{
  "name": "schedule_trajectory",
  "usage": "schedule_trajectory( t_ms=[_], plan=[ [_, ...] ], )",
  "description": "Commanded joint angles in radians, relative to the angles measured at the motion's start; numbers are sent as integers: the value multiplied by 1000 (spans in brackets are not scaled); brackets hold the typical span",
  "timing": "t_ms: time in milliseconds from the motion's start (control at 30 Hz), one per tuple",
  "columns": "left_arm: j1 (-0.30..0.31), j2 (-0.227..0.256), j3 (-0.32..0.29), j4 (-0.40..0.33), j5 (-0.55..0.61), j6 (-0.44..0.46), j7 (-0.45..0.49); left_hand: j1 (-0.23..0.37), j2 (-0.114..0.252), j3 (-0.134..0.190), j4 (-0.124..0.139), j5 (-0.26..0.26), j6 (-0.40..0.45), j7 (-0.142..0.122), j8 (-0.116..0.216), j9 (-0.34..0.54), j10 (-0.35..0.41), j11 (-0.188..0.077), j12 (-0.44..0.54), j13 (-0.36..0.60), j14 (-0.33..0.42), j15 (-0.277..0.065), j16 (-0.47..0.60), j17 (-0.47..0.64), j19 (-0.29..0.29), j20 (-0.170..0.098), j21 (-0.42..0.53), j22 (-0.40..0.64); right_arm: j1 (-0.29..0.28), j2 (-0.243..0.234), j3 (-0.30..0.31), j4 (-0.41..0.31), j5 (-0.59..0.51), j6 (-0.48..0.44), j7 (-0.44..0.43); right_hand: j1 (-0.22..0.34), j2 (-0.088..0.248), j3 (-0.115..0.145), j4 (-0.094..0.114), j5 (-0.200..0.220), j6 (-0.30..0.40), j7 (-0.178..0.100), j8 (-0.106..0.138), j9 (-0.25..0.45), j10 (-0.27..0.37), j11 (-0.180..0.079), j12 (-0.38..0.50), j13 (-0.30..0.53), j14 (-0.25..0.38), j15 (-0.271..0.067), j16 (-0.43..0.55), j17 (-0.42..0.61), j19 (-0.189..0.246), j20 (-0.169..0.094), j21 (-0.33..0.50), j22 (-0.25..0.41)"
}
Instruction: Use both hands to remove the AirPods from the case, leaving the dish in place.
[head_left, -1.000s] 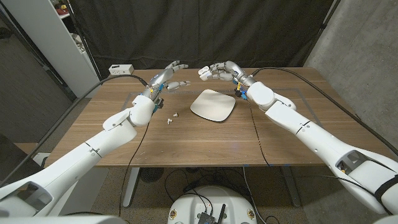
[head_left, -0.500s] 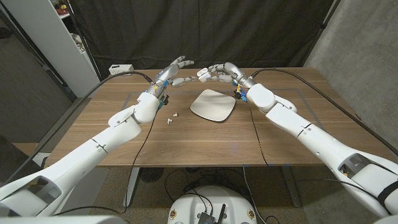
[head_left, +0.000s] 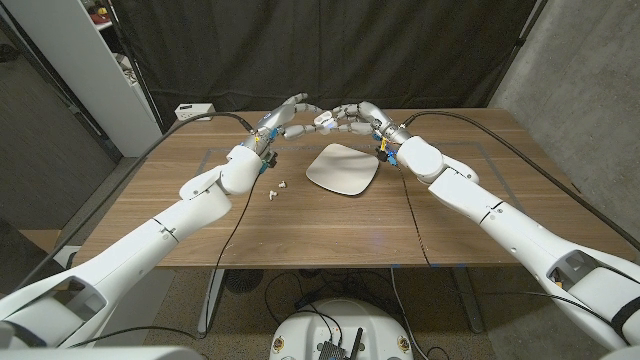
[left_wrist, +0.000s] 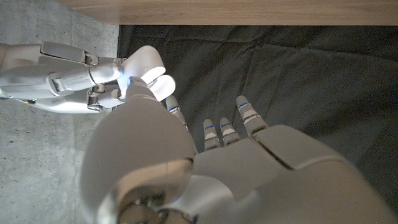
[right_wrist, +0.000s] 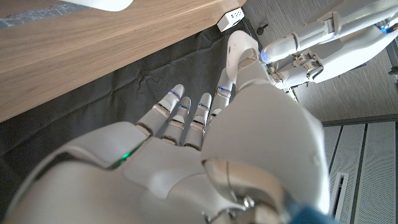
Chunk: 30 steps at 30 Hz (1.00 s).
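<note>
Left hand (head_left: 285, 113) and right hand (head_left: 350, 114) pinch a white case (head_left: 322, 119) between them above the dish (head_left: 342, 169); earbuds (head_left: 276, 190) lie beside it.

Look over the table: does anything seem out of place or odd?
Yes. Two small white pieces, probably the earbuds, lie loose on the bare table beside the white dish, not in it. Nothing looks spilled or broken.

Left robot hand (head_left: 287, 115) – right robot hand (head_left: 345, 115) – fingertips meeting
</note>
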Motion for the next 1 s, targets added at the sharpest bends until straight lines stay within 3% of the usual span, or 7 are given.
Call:
schedule_trajectory(
  t_ms=[33, 1000],
  plan=[
    [5, 1, 5, -20, -4, 3, -15, -11, 2, -5, 8, -5, 45, -10, 11, 0, 21, -4, 10, 2, 13, -7, 7, 4, -1, 9, 0, 5, 2, 3, 1, 4, 0, 6, 9, 3, 10, 6, -7, 4, 69, -63, 6, 228, -1, -2, 0, 2, -2, -106, -3, 1, 2, 1, -3, 1],
    [70, 17, -30, -83, -2, 47, 26, -25, 6, -8, 13, -8, 107, -18, 8, -1, 68, -24, 22, 1, 49, -26, 15, 6, 7, 7, 4, 6, 10, 20, 10, 23, 0, -16, -27, 2, 8, 5, -4, -1, 71, -50, 4, 231, -1, 7, 0, 0, -5, -96, -5, 0, 8, 8, -1, 1]
  ],
)
